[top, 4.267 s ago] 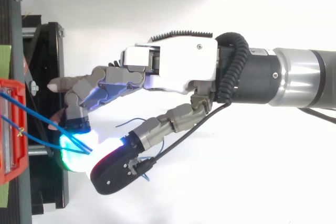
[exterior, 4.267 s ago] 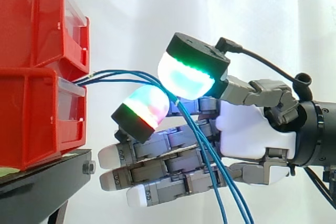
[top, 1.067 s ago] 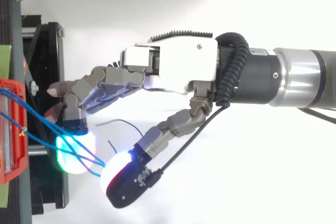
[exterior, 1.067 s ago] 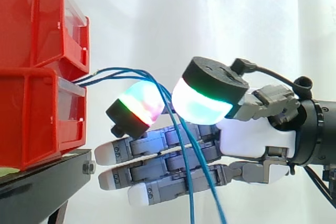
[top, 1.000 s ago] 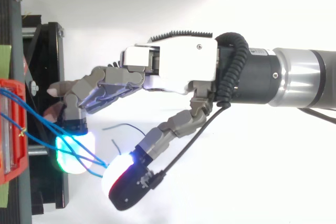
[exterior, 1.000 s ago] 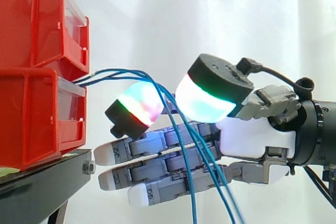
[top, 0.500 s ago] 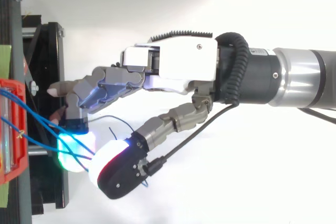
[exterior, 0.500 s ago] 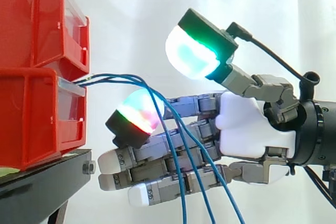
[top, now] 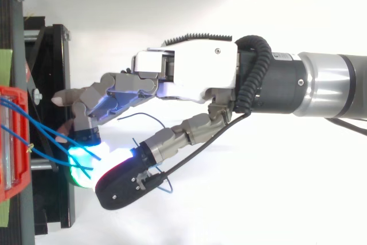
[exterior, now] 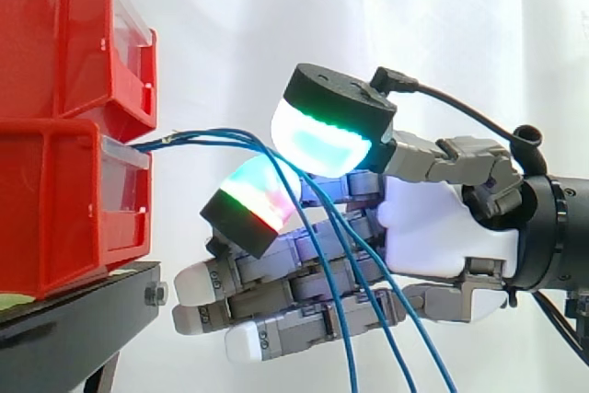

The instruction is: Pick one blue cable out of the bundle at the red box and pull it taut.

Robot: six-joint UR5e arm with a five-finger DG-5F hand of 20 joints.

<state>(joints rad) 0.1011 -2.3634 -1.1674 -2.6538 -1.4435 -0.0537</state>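
Where its pads [exterior: 324, 143] meet, the hand [exterior: 433, 227] pinches blue cables [exterior: 210, 137].

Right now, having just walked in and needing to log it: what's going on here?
A robot hand works at the blue cables coming out of the red bins. Its glowing fingers pinch where the cables pass between them; how many are caught is unclear. The cables sag below the hand, not yet taut.

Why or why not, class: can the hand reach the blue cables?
Probably yes: the hand is at the blue cables, its pads pinching them beside the red box; nothing blocks the way.
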